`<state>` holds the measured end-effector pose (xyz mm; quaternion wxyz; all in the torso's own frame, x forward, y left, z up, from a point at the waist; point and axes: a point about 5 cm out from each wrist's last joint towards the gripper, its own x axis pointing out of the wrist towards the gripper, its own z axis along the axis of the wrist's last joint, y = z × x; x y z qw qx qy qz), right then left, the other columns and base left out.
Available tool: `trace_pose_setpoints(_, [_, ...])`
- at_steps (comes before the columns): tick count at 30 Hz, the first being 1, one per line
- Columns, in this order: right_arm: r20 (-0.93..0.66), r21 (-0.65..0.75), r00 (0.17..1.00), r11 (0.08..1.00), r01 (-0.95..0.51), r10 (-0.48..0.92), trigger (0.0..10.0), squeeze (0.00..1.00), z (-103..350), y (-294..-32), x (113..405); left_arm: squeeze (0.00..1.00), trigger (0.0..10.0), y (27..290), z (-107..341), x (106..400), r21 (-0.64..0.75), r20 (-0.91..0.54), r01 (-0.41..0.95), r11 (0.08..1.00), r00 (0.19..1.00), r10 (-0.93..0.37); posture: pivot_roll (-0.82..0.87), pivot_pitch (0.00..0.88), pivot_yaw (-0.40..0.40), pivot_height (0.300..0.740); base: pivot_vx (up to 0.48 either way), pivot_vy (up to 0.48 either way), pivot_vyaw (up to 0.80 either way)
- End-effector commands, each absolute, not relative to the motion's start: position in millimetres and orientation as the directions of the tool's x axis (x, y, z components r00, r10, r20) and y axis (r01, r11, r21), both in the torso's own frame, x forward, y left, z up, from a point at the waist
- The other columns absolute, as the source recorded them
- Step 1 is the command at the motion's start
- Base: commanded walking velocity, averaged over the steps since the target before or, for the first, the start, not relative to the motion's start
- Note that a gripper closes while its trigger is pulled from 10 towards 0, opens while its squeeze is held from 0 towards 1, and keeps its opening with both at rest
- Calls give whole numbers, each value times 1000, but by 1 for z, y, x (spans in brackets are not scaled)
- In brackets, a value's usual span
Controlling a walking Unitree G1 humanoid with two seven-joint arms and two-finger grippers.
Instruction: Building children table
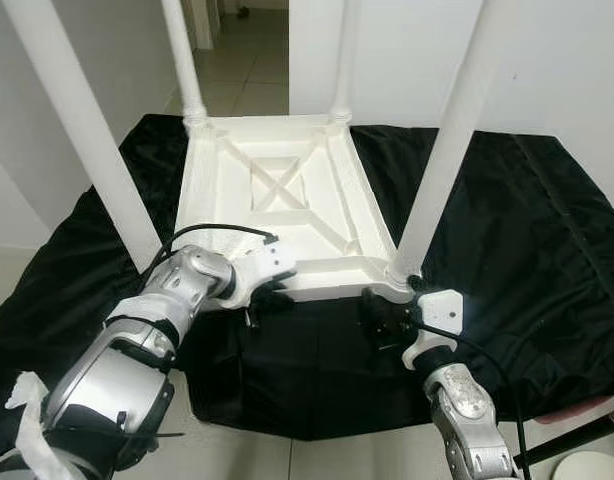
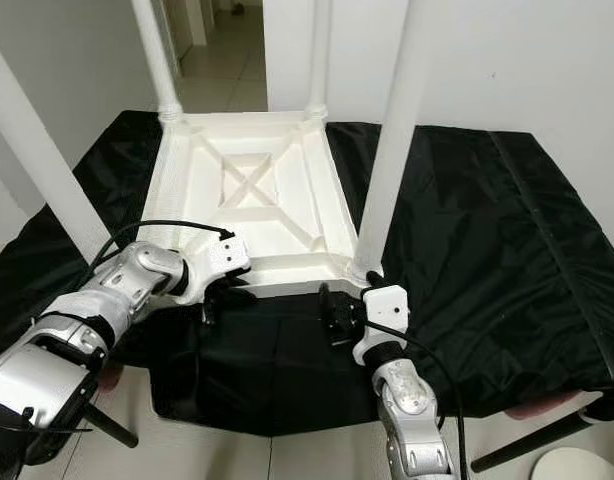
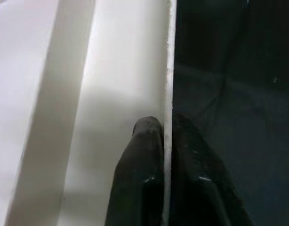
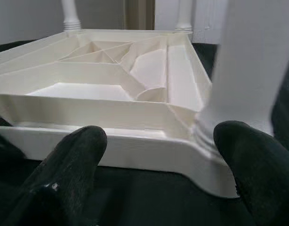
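With all four legs on, the upturned table [image 1: 282, 205] lies on the cloth-covered surface [image 1: 547, 250], its rim pinched between the left fingers [image 3: 147, 155] while the right fingers [image 4: 76, 155] gape before its near corner, which they must clamp next, likely for turning it over.

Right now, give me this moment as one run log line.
table: upside down on black cloth, four legs up | left gripper: shut on near rim | right gripper: open, before near right corner

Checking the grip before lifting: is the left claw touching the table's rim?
Touching. In the left wrist view the left claw has a finger on each side of the white table's rim, pinching it.
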<state>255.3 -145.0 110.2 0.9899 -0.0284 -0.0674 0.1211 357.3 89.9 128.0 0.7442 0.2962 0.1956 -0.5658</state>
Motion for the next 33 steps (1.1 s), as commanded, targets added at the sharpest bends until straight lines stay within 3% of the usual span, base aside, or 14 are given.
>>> trace_pose_setpoints(1, [120, -76, 963, 969, -235, 242, 10000, 0, 108, -145, 254, 0, 0, 93, 113, 354, 226, -606, 936, 272, 353, -713, -25, 16, 49, 740, 0, 0, 0])
trace_pose_setpoints(3, [119, -76, 963, 969, -235, 243, 10000, 0, 108, -145, 254, 0, 0, 90, 113, 354, 236, -597, 931, 279, 365, -714, -23, 14, 46, 740, 0, 0, 0])
trace_pose_setpoints(4, [120, -76, 962, 968, -238, 246, 10000, 0, 108, -144, 255, 0, 10000, 78, 112, 352, 272, -572, 920, 282, 390, -721, -15, 11, 41, 740, 0, 0, 0])
trace_pose_setpoints(11, [127, -74, 960, 968, -242, 249, 10000, 0, 110, -142, 260, 0, 10000, 50, 112, 346, 342, -485, 883, 322, 459, -744, -4, 13, 36, 740, 0, 0, 0])
trace_pose_setpoints(12, [130, -73, 960, 968, -242, 250, 10000, 0, 111, -141, 261, 184, 10000, 41, 115, 344, 317, -441, 879, 357, 470, -764, 3, 14, 33, 740, 0, 0, 0])
trace_pose_setpoints(13, [130, -73, 960, 968, -242, 250, 10000, 0, 111, -141, 261, 184, 10000, 41, 115, 344, 317, -441, 879, 357, 470, -764, 3, 14, 33, 740, 0, 0, 0])
trace_pose_setpoints(14, [130, -73, 959, 967, -243, 250, 10000, 0, 111, -141, 262, 1000, 10000, 34, 119, 343, 280, -395, 880, 383, 469, -790, 3, 14, 33, 740, 0, 0, 0])
trace_pose_setpoints(16, [130, -73, 959, 967, -243, 250, 10000, 0, 111, -141, 262, 1000, 10000, 34, 119, 343, 280, -395, 880, 383, 469, -790, 3, 14, 33, 740, 0, 0, 0])
trace_pose_setpoints(18, [129, -72, 959, 967, -245, 252, 10000, 0, 110, -139, 262, 1000, 10000, 26, 132, 335, 285, -252, 871, 401, 471, -845, 4, 21, 33, 740, 0, 0, 0])
trace_pose_setpoints(19, [129, -72, 959, 967, -245, 252, 10000, 0, 110, -139, 262, 1000, 10000, 26, 132, 335, 285, -252, 871, 401, 471, -845, 4, 21, 33, 740, 0, 0, 0])
trace_pose_setpoints(20, [129, -72, 960, 968, -242, 250, 10000, 0, 110, -138, 261, 0, 10000, 26, 141, 331, 305, -145, 846, 437, 495, -857, 7, 26, 32, 740, 0, 0, 0])
trace_pose_setpoints(25, [129, -59, 963, 971, -231, 237, 10000, 0, 109, -136, 261, 0, 10000, 34, 158, 318, 263, 54, 811, 523, 529, -847, 13, 29, 31, 740, 0, 0, 0])
trace_pose_setpoints(33, [130, -52, 965, 973, -224, 229, 10000, 0, 110, -131, 266, 0, 10000, 52, 169, 300, 226, 188, 777, 587, 557, -809, 29, 43, 22, 740, 0, 0, 0])
